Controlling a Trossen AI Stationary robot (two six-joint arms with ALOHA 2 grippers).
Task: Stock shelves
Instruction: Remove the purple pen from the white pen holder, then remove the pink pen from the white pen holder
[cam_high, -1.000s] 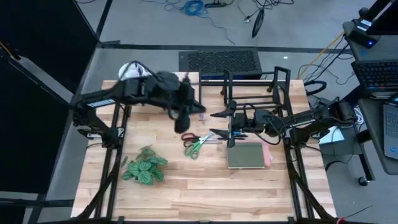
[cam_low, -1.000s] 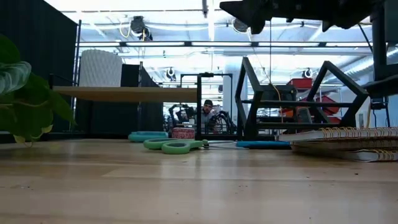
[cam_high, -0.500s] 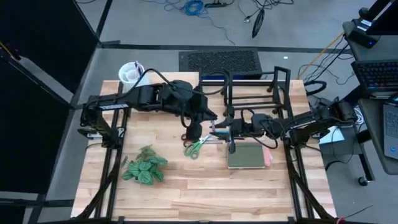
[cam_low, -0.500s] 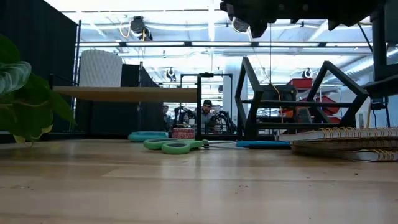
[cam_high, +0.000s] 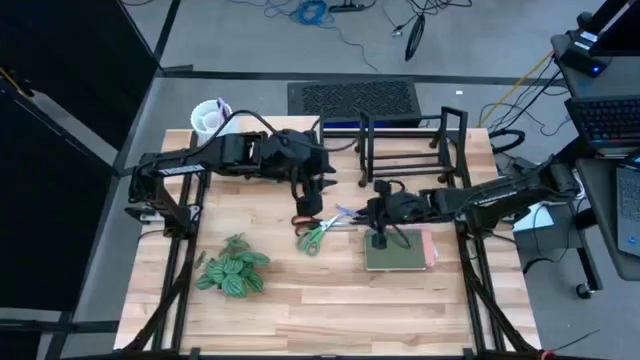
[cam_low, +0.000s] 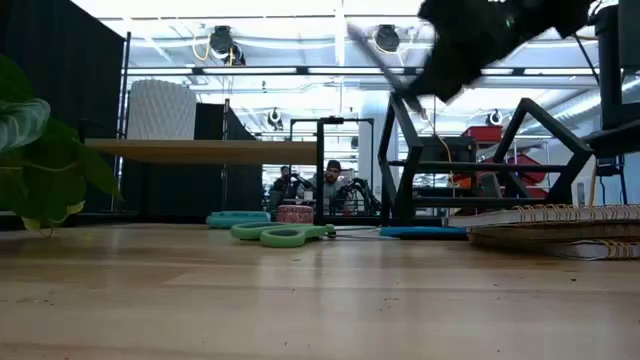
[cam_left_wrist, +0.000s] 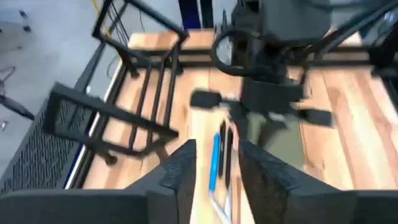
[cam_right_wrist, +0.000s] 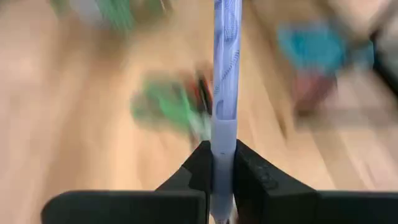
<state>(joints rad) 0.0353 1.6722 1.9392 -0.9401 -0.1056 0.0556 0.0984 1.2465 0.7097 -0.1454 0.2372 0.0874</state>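
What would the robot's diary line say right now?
right claw: shut on pen, over notebook | left claw: open, above scissors | rack: empty

The black wire rack (cam_high: 405, 150) stands upright at the tabletop's far edge, toward one o'clock from its centre. It is an open metal frame with upright dividers and slanted end braces, its bays holding nothing visible. The pale-wood riser shelf (cam_low: 200, 150) shows in the low view as a thin flat board raised on dark legs, toward eleven o'clock; a white ribbed cylinder (cam_low: 160, 108) stands on top.
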